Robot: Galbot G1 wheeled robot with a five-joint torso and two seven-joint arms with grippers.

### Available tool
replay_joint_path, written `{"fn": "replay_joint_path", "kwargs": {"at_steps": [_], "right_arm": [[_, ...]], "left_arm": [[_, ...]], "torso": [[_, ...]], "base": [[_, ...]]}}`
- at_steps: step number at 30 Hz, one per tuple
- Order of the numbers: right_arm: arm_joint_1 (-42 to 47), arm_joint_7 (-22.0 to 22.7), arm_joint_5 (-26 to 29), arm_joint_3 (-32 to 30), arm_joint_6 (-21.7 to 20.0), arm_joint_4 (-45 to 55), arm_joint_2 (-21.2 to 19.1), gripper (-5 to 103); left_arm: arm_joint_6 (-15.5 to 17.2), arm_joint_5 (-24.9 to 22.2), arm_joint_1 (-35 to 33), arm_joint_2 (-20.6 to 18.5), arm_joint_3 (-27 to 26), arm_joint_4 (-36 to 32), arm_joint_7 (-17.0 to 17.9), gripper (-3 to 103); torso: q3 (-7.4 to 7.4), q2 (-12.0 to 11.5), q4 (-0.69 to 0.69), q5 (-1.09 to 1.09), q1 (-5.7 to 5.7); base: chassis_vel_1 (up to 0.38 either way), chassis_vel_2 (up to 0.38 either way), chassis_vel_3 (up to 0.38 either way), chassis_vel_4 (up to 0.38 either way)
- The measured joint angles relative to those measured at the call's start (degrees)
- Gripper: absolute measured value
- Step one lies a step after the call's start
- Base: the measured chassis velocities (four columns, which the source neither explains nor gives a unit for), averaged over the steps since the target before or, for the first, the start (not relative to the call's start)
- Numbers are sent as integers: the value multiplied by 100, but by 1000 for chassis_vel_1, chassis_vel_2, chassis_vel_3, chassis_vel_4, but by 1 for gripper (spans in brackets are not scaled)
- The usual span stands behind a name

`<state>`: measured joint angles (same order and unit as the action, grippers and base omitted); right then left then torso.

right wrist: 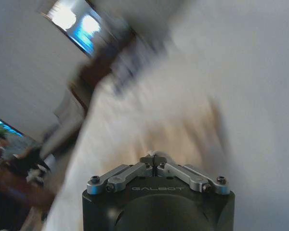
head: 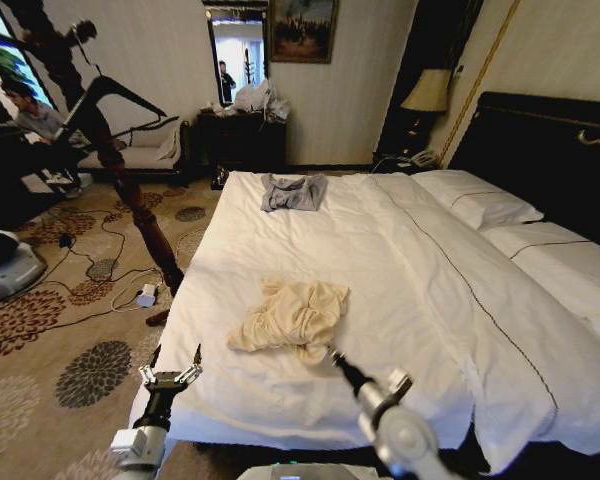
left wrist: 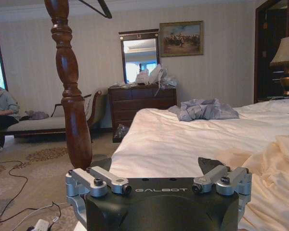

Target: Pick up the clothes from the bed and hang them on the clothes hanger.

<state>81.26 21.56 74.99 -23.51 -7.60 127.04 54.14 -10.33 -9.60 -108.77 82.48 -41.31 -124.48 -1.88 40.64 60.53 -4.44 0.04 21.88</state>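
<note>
Cream fabric, thin and soft: the clothes [head: 290, 315] lie crumpled in a heap on the bed [head: 380, 250], on the white sheet toward the foot end and nearer our left edge of the mattress, well apart from a small grey garment [head: 292, 191] lying farther up the same sheet. Our right gripper [head: 332, 355] sits just beside the near edge of the cream heap, its tip holding the fabric's fringe. In the right wrist view its fingers [right wrist: 154, 160] are pressed together at the tip on a thin pinch of the cloth, cream cloth blurred beyond. Our left gripper [head: 173, 366] hangs low over the left edge of the bed near the foot end, jaws spread wide and holding nothing; the left wrist view shows its fingertips [left wrist: 209, 166] apart, the cream fabric [left wrist: 274, 163] at one side and the grey garment [left wrist: 204, 109] further along the sheet. White pillows [head: 475, 198] rest against the dark headboard [head: 550, 150] with gold trim. Left of the bed stands a reddish-brown wooden coat stand [head: 130, 200], and the clothes hanger [head: 110, 90], thin and black, hangs on it up high. A dark dresser [head: 242, 138] stands against the far wall beneath a mirror [head: 236, 55].
</note>
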Motion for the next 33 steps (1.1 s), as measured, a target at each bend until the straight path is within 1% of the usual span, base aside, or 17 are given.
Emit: {"fn": "replay_joint_path", "kwargs": {"at_steps": [2,4,5,7,8,9,10,12,15,16,18,19,28,30,31,32,33], "right_arm": [[-518,-224,257,-424,26,117,-402,0],[-1104,-444,642,-779,93,255,-664,0],[-1104,-444,642,-779,93,255,-664,0],[-1485,-756,1032,-1063,203,482,-798,0],[-1509,-865,1065,-1107,231,555,-798,0],[-1423,-1084,909,-1098,269,676,-735,0],[-1423,-1084,909,-1098,269,676,-735,0],[-1060,-1266,457,-951,271,689,-588,0],[-77,-1469,-693,-541,313,339,-248,0],[-77,-1469,-693,-541,313,339,-248,0],[351,-1603,-1281,-333,427,52,-55,0],[476,-1639,-1440,-267,466,-43,19,0],[859,-1807,-1763,-96,612,-268,261,0],[1058,-1838,-2016,26,601,-295,268,-3],[1147,-1748,-2252,112,509,-372,267,2],[1201,-1587,-2473,185,384,-456,267,2],[1243,-1283,-2719,291,196,-572,267,8]], "left_arm": [[0,0,-1,6,3,-2,0,100],[-2,1,-2,16,7,0,-1,100],[-2,1,-2,16,7,0,-1,100],[-8,1,-3,25,4,15,0,100],[-11,0,-3,27,-1,25,0,100],[-18,-3,-2,29,-10,53,1,100],[-18,-3,-2,29,-10,53,1,100],[-26,-6,0,25,-17,84,2,100],[-30,-9,30,15,-19,155,5,100],[-30,-9,30,15,-19,155,5,100],[-30,-9,53,11,-10,196,6,100],[-30,-9,59,8,-6,215,6,100],[-26,-8,128,0,28,328,8,100],[-25,-9,132,-2,28,341,8,100],[-25,-9,134,-9,25,349,8,100],[-24,-10,136,-14,21,352,8,100],[-21,-10,142,-19,19,352,8,100]], "torso": [[0,0,-1,-2,0],[0,0,1,-2,0],[0,0,1,-2,0],[0,0,2,-6,0],[0,0,0,-5,1],[0,0,-1,-5,0],[0,0,-1,-5,0],[-1,0,0,-4,0],[-1,0,-4,-2,-1],[-1,0,-4,-2,-1],[-1,0,-4,-2,-1],[-1,0,-3,-2,-1],[-1,0,0,-4,-1],[-1,1,-2,-5,-1],[-2,1,-1,-5,-1],[-1,1,-2,-4,-1],[-1,1,-2,-4,-1]], "base": [[0,0,0,0],[0,0,0,0],[0,0,0,0],[0,0,0,0],[0,0,0,0],[0,0,0,0],[0,0,0,0],[0,0,0,0],[0,0,0,0],[0,0,0,0],[0,0,0,0],[0,0,0,0],[0,0,0,0],[0,0,0,0],[0,0,0,0],[0,0,0,0],[0,0,0,0]]}}
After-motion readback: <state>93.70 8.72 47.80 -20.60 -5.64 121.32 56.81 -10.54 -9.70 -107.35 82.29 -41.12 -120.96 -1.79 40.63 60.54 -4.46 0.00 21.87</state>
